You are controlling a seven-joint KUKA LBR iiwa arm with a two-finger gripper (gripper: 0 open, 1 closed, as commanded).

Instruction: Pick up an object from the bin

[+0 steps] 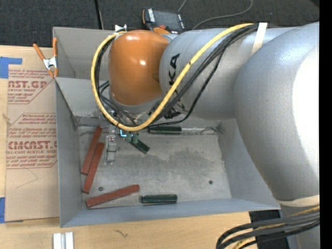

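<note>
Grey bin (66, 154), floor mostly bare. Low at the back left, under the orange cover (136, 66), sits the gripper (120, 141); can't tell if it's apart or together. Closest thing: a dark green stick (141, 146), tilted, just beside it. Red sticks (93, 154) lie near, on the left. Risk: it may push the stick away & grab nothing. Big arm (270, 87) hides the bin's right side.
</note>
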